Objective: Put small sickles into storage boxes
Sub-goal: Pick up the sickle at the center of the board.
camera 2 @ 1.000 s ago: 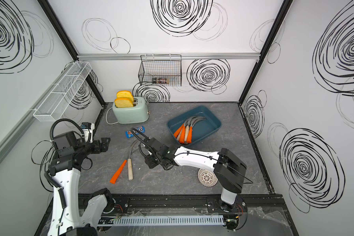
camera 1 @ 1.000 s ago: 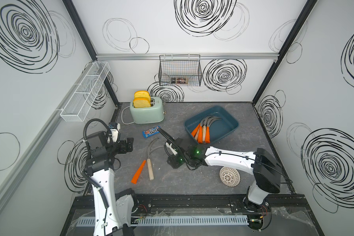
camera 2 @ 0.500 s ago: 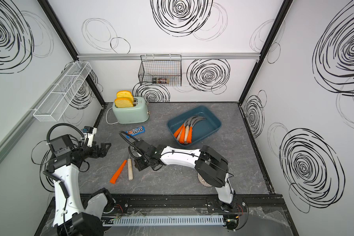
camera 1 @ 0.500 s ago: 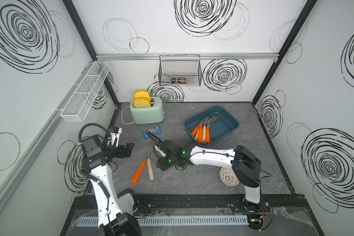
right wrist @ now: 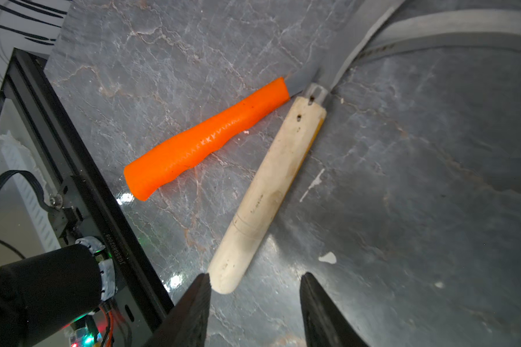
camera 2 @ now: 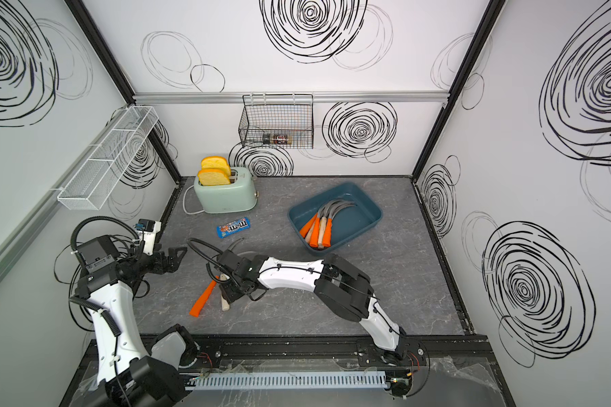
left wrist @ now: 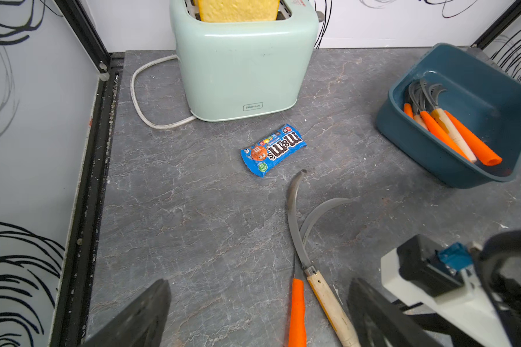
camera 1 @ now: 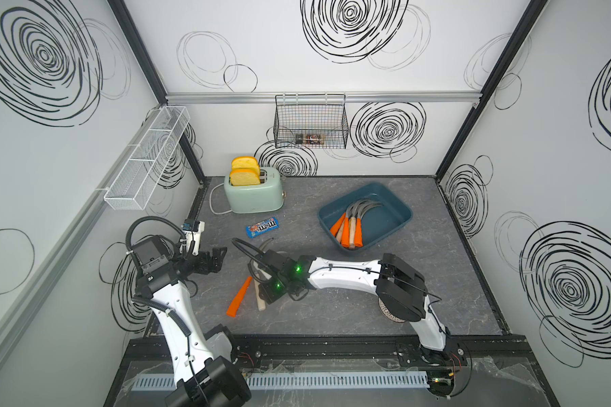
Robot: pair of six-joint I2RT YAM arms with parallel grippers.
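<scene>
We see two arms built alike, with glossy white shells on the long links and boxy black housings at the joints. On the left arm (camera 1: 177, 306), a ribbed black hose (camera 1: 145, 221) loops above a white camera block (camera 1: 195, 235) with a blue connector. The right arm (camera 1: 343, 278) has thin black cables tied along its white shell and two green lights (camera 1: 298, 269) by the wrist. The right gripper (right wrist: 254, 281) has matte black, wedge-shaped fingers (right wrist: 190, 315). Both bases sit on a black rail (camera 1: 332, 347) along the near edge.
</scene>
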